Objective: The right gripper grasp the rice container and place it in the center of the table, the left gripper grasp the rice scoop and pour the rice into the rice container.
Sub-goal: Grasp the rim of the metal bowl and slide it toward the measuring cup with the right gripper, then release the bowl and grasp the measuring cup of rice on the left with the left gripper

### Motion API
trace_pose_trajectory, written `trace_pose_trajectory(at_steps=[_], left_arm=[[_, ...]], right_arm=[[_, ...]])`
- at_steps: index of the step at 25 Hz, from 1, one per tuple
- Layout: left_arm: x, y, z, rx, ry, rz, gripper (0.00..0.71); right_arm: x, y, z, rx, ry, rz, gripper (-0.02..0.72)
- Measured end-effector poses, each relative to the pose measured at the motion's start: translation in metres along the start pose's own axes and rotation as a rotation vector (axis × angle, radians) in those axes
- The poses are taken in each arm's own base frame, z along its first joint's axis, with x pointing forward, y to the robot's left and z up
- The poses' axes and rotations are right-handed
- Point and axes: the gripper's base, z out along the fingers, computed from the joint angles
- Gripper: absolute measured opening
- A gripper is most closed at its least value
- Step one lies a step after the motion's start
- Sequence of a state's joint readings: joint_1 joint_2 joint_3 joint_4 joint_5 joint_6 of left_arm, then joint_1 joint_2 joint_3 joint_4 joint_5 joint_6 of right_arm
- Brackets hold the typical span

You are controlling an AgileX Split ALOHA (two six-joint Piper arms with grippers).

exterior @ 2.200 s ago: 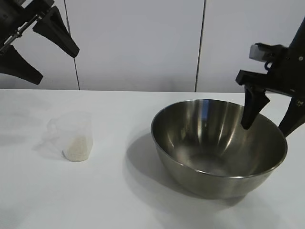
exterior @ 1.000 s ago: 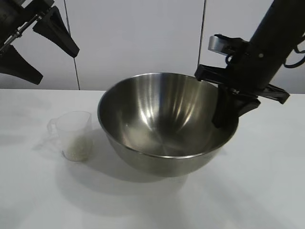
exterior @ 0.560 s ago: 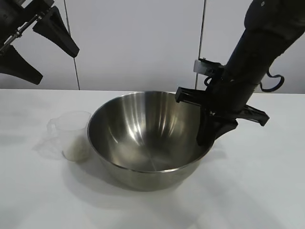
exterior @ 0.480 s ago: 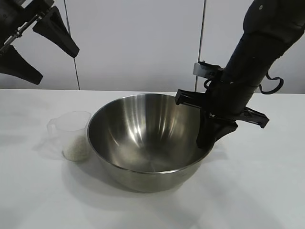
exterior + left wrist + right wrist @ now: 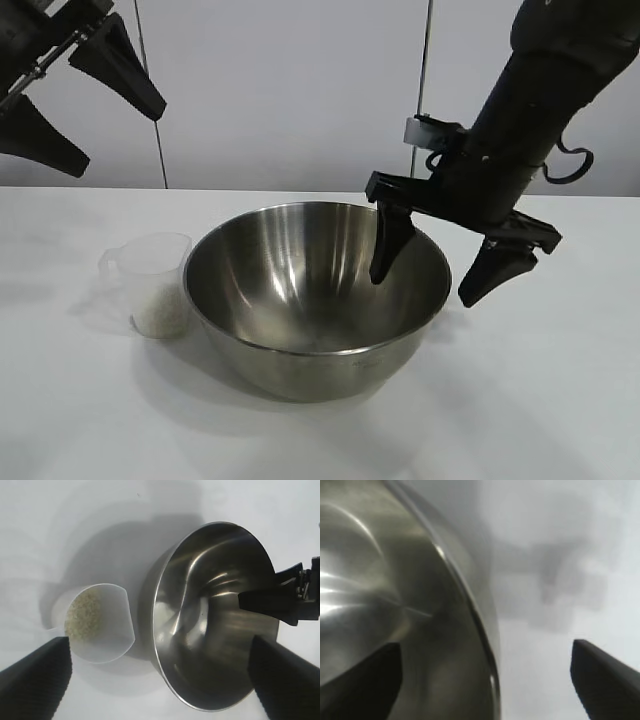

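The counter (image 5: 560,400) is a flat white surface carrying two items.

The bowl (image 5: 315,295), a large round stainless-steel vessel, stands upright near the middle of the counter, its base flat on the surface. No rice is visible inside it. Half a second ago it sat in almost the same spot, with the right hand clamped on its rim; a second ago it was raised off the counter and tilted.

The right hand (image 5: 440,265) is positioned at the bowl's rim on the side toward the counter's right edge. Its fingers are now spread wide: one finger (image 5: 388,243) hangs inside the bowl above the inner wall, the other is outside and clear of the wall. Neither finger appears to touch the steel. In the earlier frames the fingers were pressed on the rim; the grip has since been released.

The left hand (image 5: 75,80) is raised above the counter's left side, well apart from both items, fingers spread. Its position matches all earlier frames.

The cup (image 5: 152,283), small and clear plastic with a side handle, stands upright just beside the bowl, toward the counter's left edge; whether they touch cannot be determined. It has not moved.

The rice (image 5: 86,616) forms a low whitish layer in the bottom of the cup.
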State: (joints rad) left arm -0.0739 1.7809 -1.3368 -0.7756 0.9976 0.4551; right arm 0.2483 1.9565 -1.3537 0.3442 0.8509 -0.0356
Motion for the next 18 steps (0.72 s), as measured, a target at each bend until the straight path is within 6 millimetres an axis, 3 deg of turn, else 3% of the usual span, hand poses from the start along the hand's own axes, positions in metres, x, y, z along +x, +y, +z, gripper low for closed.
trace_pose_trajectory(at_steps=[7,11,14,18], left_arm=[[0.0,0.0,0.0,0.0,0.0,0.0,0.687],[0.0,0.0,0.0,0.0,0.0,0.0,0.687],[0.0,0.0,0.0,0.0,0.0,0.0,0.687],[0.0,0.0,0.0,0.0,0.0,0.0,0.687]], right_arm=[[-0.051,-0.035,-0.076,0.092,-0.27,0.03,0.668],[-0.066,-0.066,-0.109,0.214,-0.377,0.012,0.671],[-0.062,-0.103,-0.141,0.393,-0.411,-0.004,0.669],[-0.039,-0.143,-0.194,0.53,-0.432,0.082,0.661]])
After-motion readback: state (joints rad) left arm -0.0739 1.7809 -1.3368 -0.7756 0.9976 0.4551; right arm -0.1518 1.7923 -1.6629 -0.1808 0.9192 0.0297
